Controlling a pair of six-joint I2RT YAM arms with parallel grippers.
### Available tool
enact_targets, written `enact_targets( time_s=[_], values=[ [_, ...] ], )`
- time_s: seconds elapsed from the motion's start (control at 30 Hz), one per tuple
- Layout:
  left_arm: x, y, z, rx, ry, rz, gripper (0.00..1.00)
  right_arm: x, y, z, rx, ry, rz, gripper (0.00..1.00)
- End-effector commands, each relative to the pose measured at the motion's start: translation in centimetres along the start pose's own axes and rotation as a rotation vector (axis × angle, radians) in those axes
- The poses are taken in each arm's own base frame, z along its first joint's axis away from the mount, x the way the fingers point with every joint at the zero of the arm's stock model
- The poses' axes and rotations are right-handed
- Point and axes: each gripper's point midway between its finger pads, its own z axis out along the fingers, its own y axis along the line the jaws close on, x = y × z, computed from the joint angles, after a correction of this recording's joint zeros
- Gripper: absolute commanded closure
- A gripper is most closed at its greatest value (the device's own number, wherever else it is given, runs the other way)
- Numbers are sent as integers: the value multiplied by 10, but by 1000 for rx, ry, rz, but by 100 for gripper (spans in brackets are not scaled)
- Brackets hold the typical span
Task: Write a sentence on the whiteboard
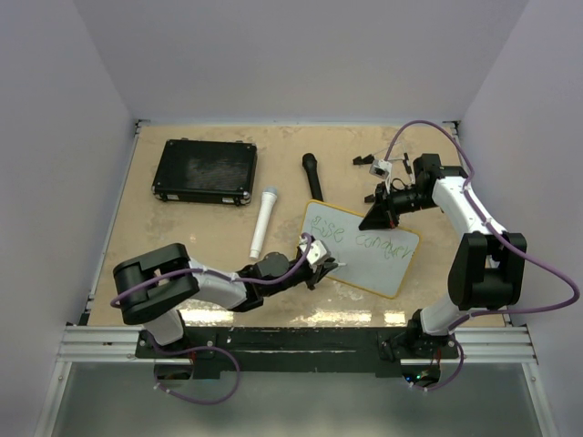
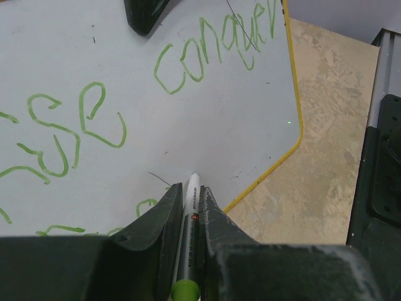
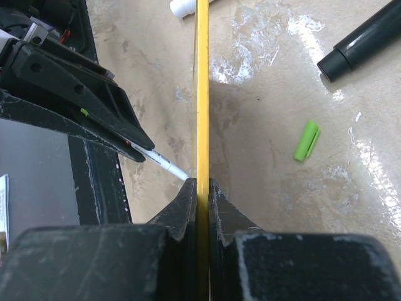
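Seen from above, the whiteboard (image 1: 387,266) is lying at four o'clock from the table's (image 1: 182,238) centre, with the right gripper (image 1: 378,217) pinching its one o'clock edge and the left gripper (image 1: 321,264) at its eight o'clock edge. The left wrist view is showing jaws clamping a marker (image 2: 191,195), and the sentence (image 2: 156,70) running one green line, a second barely showing at seven o'clock. The right wrist view is showing jaws squeezing the board's edge, so I judge the writing roughly half done.
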Motion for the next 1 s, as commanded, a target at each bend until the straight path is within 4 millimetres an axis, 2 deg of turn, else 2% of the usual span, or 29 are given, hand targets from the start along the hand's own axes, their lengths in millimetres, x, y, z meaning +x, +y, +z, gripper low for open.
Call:
enact_targets(
  time_s=[0.0,0.2,0.47,0.97],
  values=[
    [-19,6,11,-7,-52,24,100,-11,-3,-3,29,-24,-131,100],
    [-28,-9,-3,79,-82,23,100,-10,-3,-3,30,-24,-129,100],
    [-16,3,-23,17,-61,12,100,-11,-3,-3,30,-25,-133,100],
    [-8,15,-13,-24,-45,6,100,-10,-4,-2,29,-22,-127,100]
  ],
)
